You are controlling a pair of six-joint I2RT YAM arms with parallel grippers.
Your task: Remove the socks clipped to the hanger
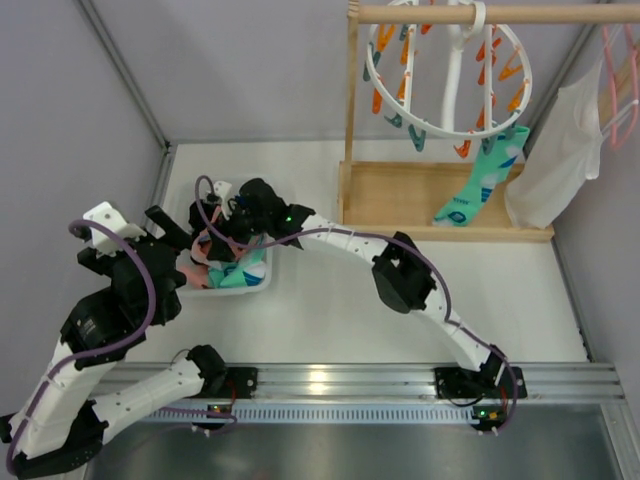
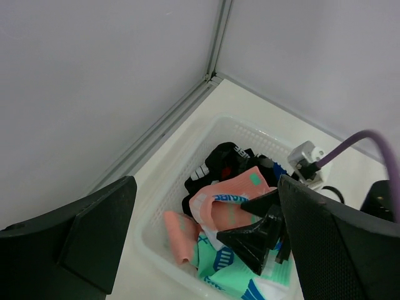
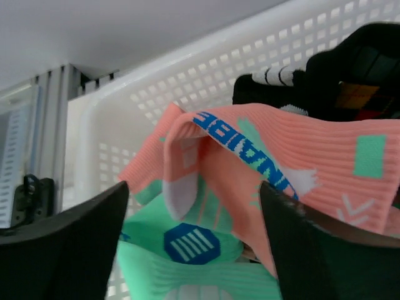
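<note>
- Overhead, one teal sock hangs from a clip at the lower right of the hanger, and its toe reaches down to the wooden base of the rack.
- The hanger, a white ring with orange and teal clips, hooks over the wooden rod at the desk's far edge, right of middle.
- The other socks lie heaped in a white basket near the left edge of the desk. A salmon sock with teal patches lies on top, a mint sock lies under it, and a black sock lies beside them.
- The right gripper hangs low over that heap with its jaws released and apart. The salmon sock lies draped between them, not pinched. Whether it touches either finger cannot be told.
- The left gripper hovers just left of the basket, with its jaws spread wide and nothing between them.
- A pink hanger with a white garment hangs by the desk's far right corner.
</note>
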